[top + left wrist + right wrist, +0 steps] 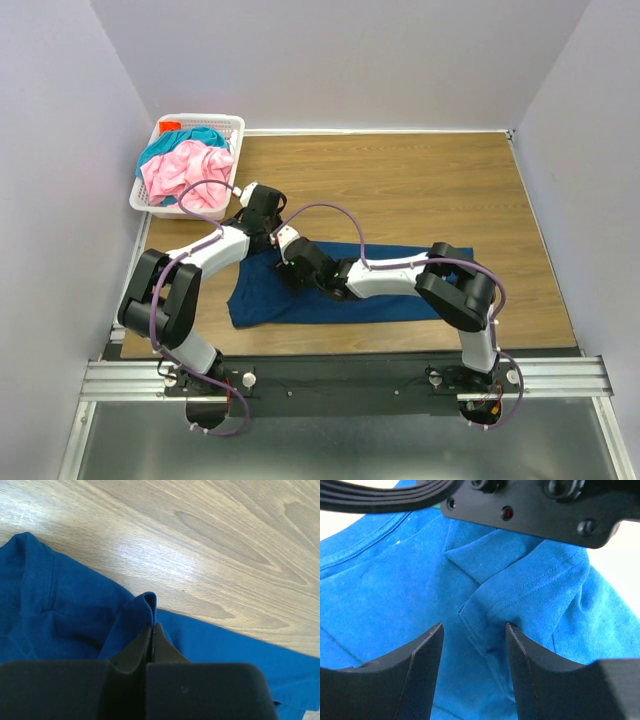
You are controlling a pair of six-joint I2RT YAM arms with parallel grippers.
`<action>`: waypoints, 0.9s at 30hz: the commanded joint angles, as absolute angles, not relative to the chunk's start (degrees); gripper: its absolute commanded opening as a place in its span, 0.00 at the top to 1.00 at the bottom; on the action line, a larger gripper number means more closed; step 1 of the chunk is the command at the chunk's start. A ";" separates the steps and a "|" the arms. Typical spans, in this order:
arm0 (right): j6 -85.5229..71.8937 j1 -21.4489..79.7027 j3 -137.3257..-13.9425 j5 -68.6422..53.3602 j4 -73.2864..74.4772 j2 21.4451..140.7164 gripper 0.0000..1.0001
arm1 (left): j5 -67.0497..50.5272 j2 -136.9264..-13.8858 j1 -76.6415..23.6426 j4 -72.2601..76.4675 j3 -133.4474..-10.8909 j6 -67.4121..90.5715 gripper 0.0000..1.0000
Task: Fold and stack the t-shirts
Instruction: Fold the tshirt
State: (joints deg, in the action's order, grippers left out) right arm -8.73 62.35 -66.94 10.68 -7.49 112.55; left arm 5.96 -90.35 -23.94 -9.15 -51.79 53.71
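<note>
Blue tee (262,300) lies spread on the counter (420,190); left end effector (152,629) is clamped on a raised fold of its edge; right end effector (472,630) gapes over a hem fold; pink tee (185,172) and teal tee (205,135) fill the corner basket (228,122).

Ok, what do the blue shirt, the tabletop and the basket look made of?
The blue shirt looks like soft knit cloth, likely cotton jersey, matte; stitched hems and limp folds show. The tabletop has a wood-grain surface, probably laminate, semi-gloss with a patch of glare. The basket looks like white plastic, judging by its moulded lattice walls.
</note>
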 commanded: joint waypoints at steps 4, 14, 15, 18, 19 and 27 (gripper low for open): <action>-8.25 64.69 -69.52 21.79 -10.63 116.37 0.60 | 3.96 -90.53 -23.82 -8.35 -50.98 52.91 1.00; -11.86 64.78 -65.66 18.29 -10.99 110.31 0.99 | 4.13 -88.07 -23.47 -9.05 -49.40 53.09 1.00; -12.13 64.86 -64.61 16.02 -10.99 108.82 0.99 | 4.22 -87.37 -23.47 -9.23 -49.05 53.17 1.00; -12.48 64.86 -62.93 13.11 -10.99 107.06 0.99 | 5.00 -86.14 -23.38 -9.32 -48.08 53.52 1.00; -13.00 64.86 -61.89 11.53 -11.07 105.83 0.99 | 5.27 -85.18 -23.38 -9.49 -47.73 53.70 1.00; -11.17 64.86 -58.89 5.81 -10.20 101.96 0.99 | 5.71 -80.43 -23.29 -11.77 -44.65 54.84 1.00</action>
State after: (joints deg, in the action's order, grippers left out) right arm -11.94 64.34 -60.73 10.81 -10.04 104.47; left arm 5.08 -83.40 -23.35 -9.58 -46.44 53.87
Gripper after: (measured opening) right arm 0.013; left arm 0.008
